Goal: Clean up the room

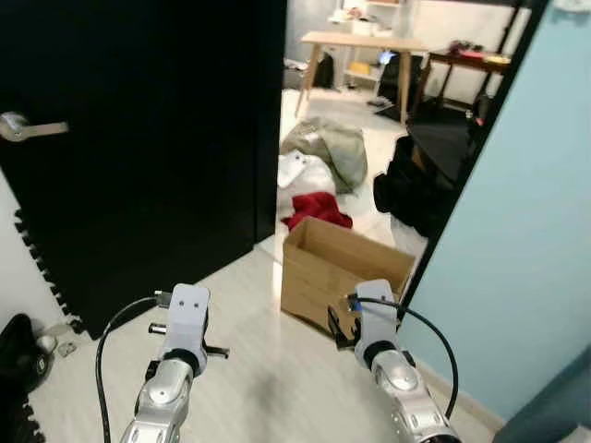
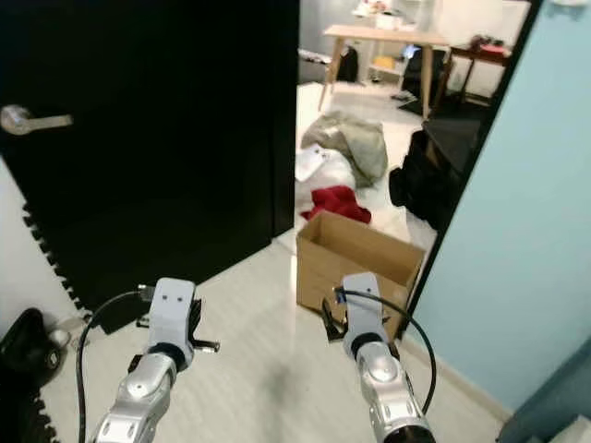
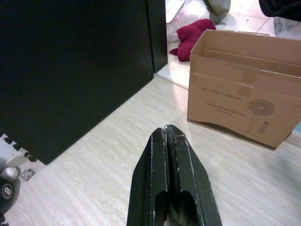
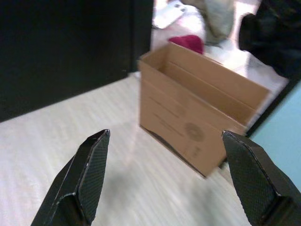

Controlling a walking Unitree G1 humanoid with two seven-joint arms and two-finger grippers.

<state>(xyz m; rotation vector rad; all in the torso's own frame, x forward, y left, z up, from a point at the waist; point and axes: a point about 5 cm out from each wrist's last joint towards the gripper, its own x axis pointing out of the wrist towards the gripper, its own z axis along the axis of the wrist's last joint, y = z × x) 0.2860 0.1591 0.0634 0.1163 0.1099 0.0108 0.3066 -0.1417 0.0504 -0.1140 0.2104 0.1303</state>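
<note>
Doorway scene, pale wood floor (image 1: 268, 369). Cardboard box (image 1: 342, 272): open-topped, standing on the floor in the doorway between the black door (image 1: 148, 138) and the light blue wall (image 1: 526, 231). Red cloth (image 1: 317, 209): lying on the floor just behind the box. Grey-green garment (image 1: 331, 149) and white bag (image 1: 300, 171): heaped on the floor further into the room, beyond the red cloth. Black bags (image 1: 411, 189): piled near the wall, to the right of the box. Wooden table (image 1: 362, 44): at the far end of the room. Left gripper (image 3: 169, 136): held above the floor short of the box, fingers pressed together, empty. Right gripper (image 4: 164, 141): held low before the box, fingers spread wide apart, empty.
</note>
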